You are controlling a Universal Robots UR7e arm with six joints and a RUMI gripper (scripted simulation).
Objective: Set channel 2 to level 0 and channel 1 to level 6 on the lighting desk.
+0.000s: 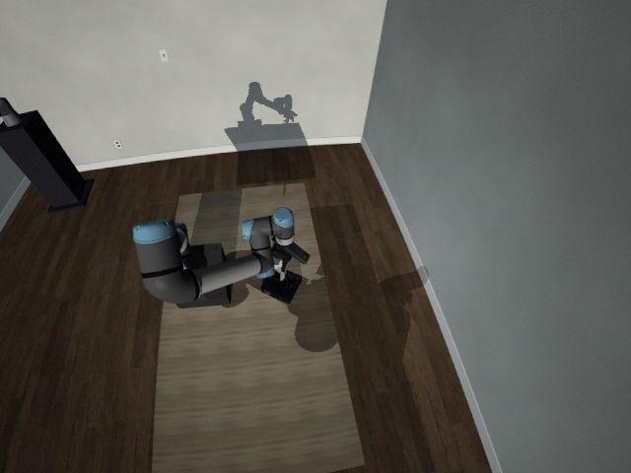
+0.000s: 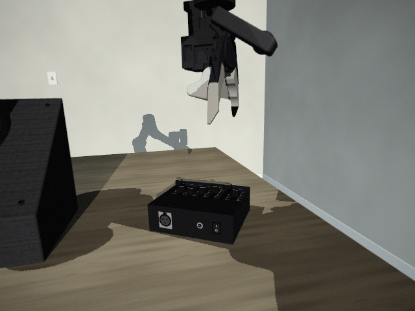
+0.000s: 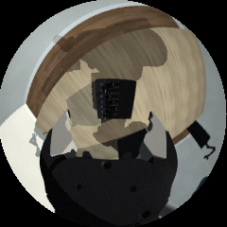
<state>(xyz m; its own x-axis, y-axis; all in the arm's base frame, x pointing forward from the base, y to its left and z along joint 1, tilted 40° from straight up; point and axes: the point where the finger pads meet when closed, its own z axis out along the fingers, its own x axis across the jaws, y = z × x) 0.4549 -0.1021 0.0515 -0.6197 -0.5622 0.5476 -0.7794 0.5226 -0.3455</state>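
Note:
The lighting desk [image 2: 201, 214] [image 1: 281, 288] [image 3: 115, 98] is a small black box on the wooden table top. Its top carries a row of several small faders [image 2: 207, 192]; their levels are too small to read. A socket and a switch show on its near side in the exterior view. My gripper [image 2: 222, 115] [image 3: 109, 111] is open and empty. It hangs high above the desk, fingers pointing down, well clear of the faders.
The arm's black base block [image 2: 30, 181] stands at the left on the table [image 2: 167, 274]. A grey wall [image 2: 334, 116] runs close along the table's right side. A tall black stand [image 1: 37, 158] is at the room's far left.

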